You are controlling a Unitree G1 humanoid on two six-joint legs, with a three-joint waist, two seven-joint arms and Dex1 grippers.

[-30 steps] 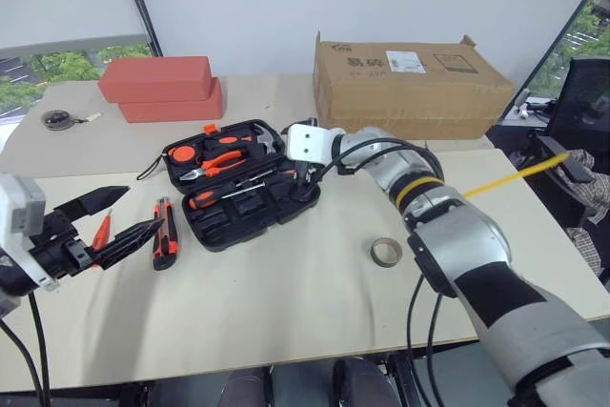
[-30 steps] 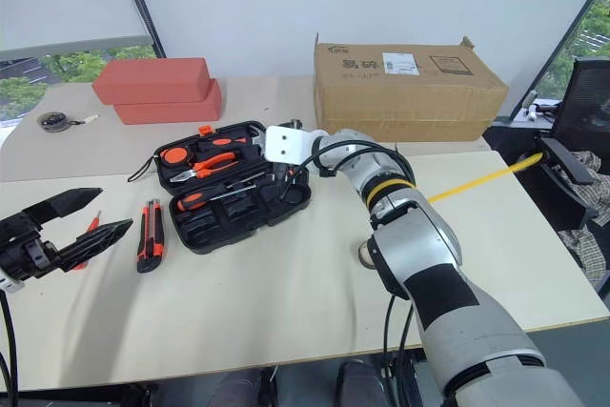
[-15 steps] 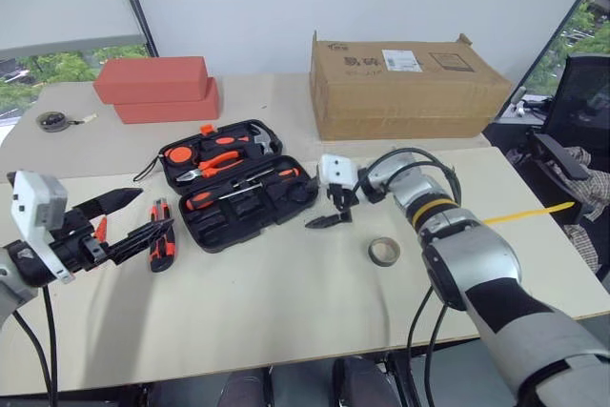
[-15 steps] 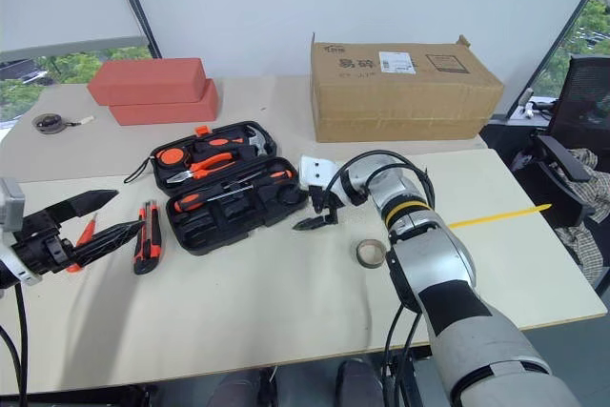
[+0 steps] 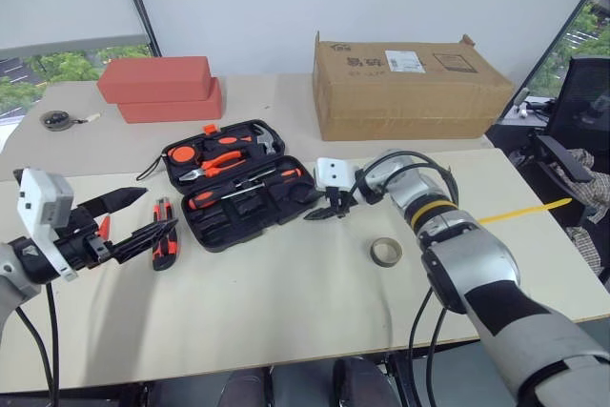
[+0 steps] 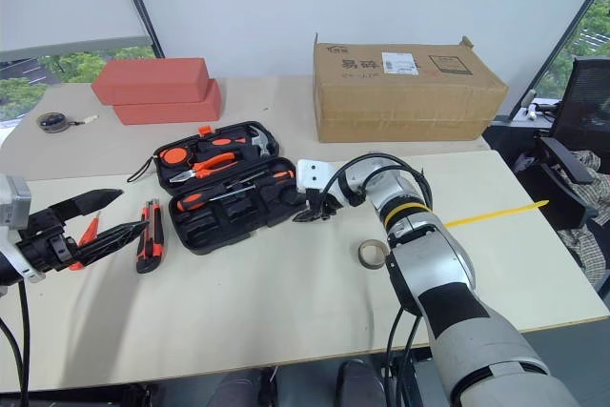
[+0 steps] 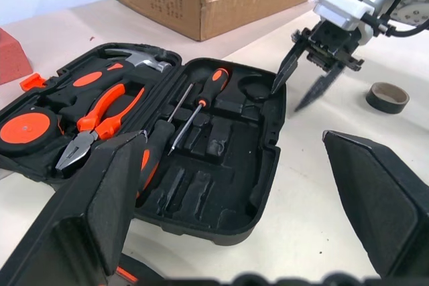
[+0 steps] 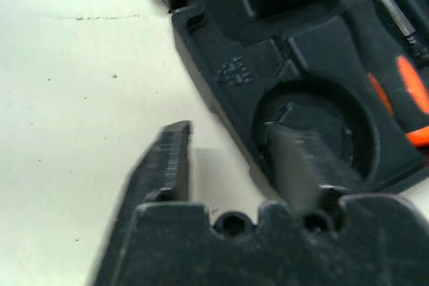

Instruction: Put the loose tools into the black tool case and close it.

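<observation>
The black tool case [image 5: 225,223] lies open on the table. Two orange-and-black screwdrivers [image 7: 213,81] rest in its slots. My right gripper [image 5: 318,213] hangs at the case's right rim. Its fingers are open a little and astride the rim: one over the round recess [image 8: 315,125], the other over the table. My left gripper [image 5: 160,209] hovers wide open left of the case. Under it lie the utility knife [image 5: 164,241] and a slim orange screwdriver [image 5: 100,229]. The tape roll [image 5: 385,252] lies on the table to the right of the case.
Pliers [image 5: 217,162] and a hammer [image 7: 144,61] sit in the case's lid half. Two red boxes [image 5: 157,89] and a cardboard box [image 5: 410,84] stand on the back table, with a round tape measure [image 5: 57,119] far left. A yellow strip [image 5: 519,212] sticks out from my right arm.
My right gripper came off the case's tray, sank to its right rim and narrowed its fingers. The left gripper stays wide open in about the same place.
</observation>
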